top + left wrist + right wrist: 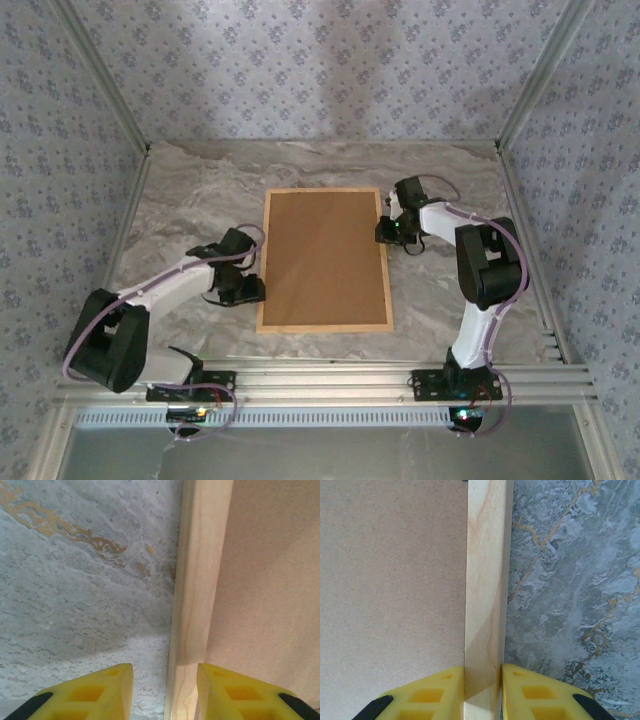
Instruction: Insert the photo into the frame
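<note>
**Item:** the frame (pixel 325 328), light wood. It lies flat at the centre of the worktop (pixel 190 200) with its long sides running 12 to 6 o'clock. The brown backing board (pixel 325 258) faces up, and what lies beneath it is hidden.

**Handling (judged):** light but broad. The rails are thin and stiff, the wood is smooth and may slip, and a pane underneath would be fragile. Lifting it level from both sides should avoid twisting.

**Hold points:** the two long rails, on opposite sides.

**Right hand** (pixel 482 672): at the frame's 2 o'clock, clenched on the rail with both fingers pressed against it.

**Left hand** (pixel 165 672): at the frame's 8 o'clock, partly closed. Its fingers straddle the rail. The outer finger stands apart from the wood over the worktop, and the inner one sits above the board's edge.

**Surroundings:** a metal rail (pixel 330 375) runs near the frame's 6 o'clock edge. Papered walls (pixel 320 70) enclose the other sides, well apart from the frame.

**In the way (judged):** the flat-lying frame gives the fingers little depth to get under.
</note>
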